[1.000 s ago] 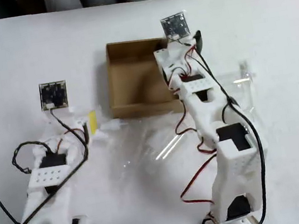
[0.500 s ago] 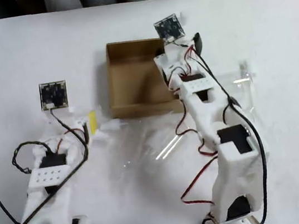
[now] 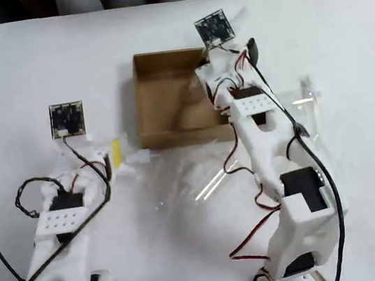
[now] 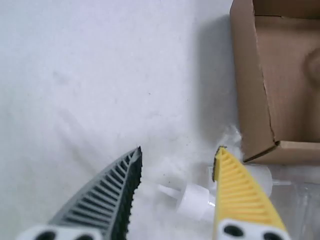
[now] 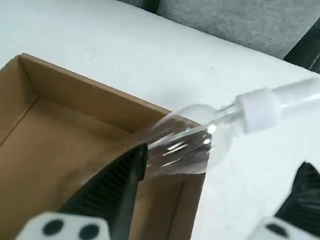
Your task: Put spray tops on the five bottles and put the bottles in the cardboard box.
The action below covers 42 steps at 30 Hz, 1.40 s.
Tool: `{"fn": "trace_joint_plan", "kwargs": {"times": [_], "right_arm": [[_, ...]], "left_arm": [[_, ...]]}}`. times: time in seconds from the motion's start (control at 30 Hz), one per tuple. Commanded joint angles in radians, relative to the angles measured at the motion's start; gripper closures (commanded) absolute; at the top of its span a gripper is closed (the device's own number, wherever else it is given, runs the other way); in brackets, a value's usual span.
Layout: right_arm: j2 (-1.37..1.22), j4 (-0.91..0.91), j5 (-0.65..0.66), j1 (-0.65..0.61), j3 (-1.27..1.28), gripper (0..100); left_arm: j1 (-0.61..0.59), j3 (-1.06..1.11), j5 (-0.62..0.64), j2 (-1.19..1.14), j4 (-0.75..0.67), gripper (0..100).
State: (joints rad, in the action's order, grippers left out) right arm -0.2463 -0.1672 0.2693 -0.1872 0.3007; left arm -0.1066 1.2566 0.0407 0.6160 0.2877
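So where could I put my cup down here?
Bare table lies left of the cardboard box, beyond the left hand, and along the far edge behind the box. Crowded: in front of the box, clear bottles and a spray top; the right hand and a bottle at the box's right wall.

The high camera hangs above the table (image 3: 13,60), looking down from over the bases of the left arm (image 3: 59,223) and right arm (image 3: 275,162). The left wrist camera sits close, looking past its fingers (image 4: 110,195) at the tabletop. The right looks past its fingers (image 5: 112,192) toward the far edge. All three share the cardboard box (image 3: 168,108).
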Motion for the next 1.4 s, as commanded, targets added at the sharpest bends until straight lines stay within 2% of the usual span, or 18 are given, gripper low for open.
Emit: {"fn": "trace_joint_plan", "kwargs": {"times": [0.0, 0.17, 0.37, 0.6, 0.73, 0.87, 1.03, 1.23, 1.37], "right_arm": [[0.065, -0.004, 0.011, 0.001, -0.011, 61.6], [0.073, -0.012, 0.005, 0.005, -0.009, 61.6], [0.134, -0.17, 0.002, -0.001, -0.009, 61.6], [0.295, -0.389, -0.144, 0.013, -0.009, 61.8], [0.374, -0.45, -0.304, 0.054, -0.015, 61.8], [0.397, -0.424, -0.453, 0.11, -0.02, 61.8], [0.374, -0.403, -0.605, 0.122, -0.011, 61.8], [0.321, -0.401, -0.884, 0.142, -0.018, 61.8], [0.269, -0.311, -1.007, 0.18, -0.018, 61.9]], "left_arm": [[-0.013, -0.009, -0.009, 0.033, -0.035, 77], [-0.013, -0.009, -0.009, 0.033, -0.035, 77], [-0.013, -0.009, -0.009, 0.033, -0.035, 77], [-0.013, -0.009, -0.009, 0.028, -0.035, 77], [-0.012, -0.009, -0.009, 0.028, -0.035, 77], [-0.008, -0.009, -0.009, 0.028, -0.035, 77], [-0.008, -0.009, -0.009, 0.028, -0.035, 77], [-0.007, -0.009, -0.009, 0.028, -0.035, 77], [-0.005, -0.009, -0.009, 0.028, -0.035, 77]]}}
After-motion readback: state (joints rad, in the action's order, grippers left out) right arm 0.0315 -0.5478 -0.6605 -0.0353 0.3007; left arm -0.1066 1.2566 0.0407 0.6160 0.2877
